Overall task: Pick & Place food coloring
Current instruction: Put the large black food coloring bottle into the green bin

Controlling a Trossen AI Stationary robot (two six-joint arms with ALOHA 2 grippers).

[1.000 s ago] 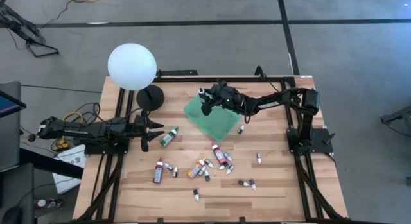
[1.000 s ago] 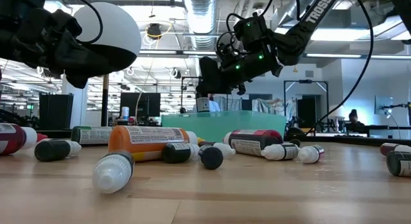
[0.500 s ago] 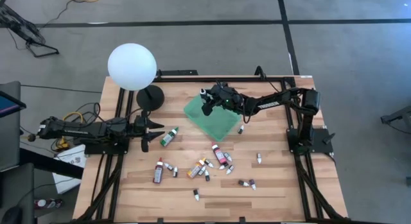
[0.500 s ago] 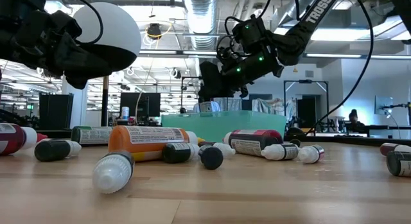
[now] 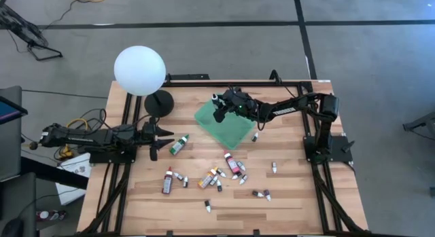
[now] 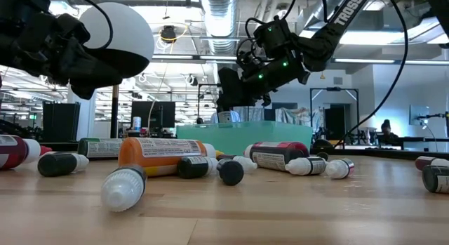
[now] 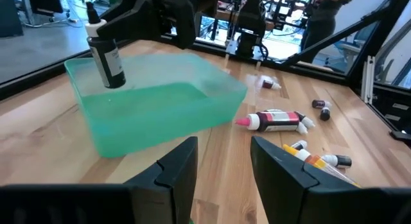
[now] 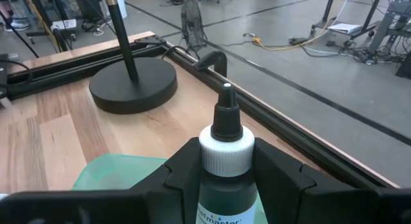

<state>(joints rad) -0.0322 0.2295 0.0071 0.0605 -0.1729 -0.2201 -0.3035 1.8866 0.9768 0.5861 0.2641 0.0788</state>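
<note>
The right gripper (image 5: 217,109) clamps a dark food coloring bottle (image 7: 106,52) upright over the far corner of the green tray (image 5: 234,132). The left gripper (image 5: 155,137) waits near the table's (image 5: 299,196) left edge, fingers apart, empty. Other bottles (image 5: 217,176) lie toward the front edge.

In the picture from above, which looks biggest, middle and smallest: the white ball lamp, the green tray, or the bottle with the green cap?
1. White ball lamp, though it stands tall, nearer the camera, so it may look bigger than it is.
2. Green tray, close behind the lamp in size.
3. Bottle with the green cap, clearly the smallest.
</note>
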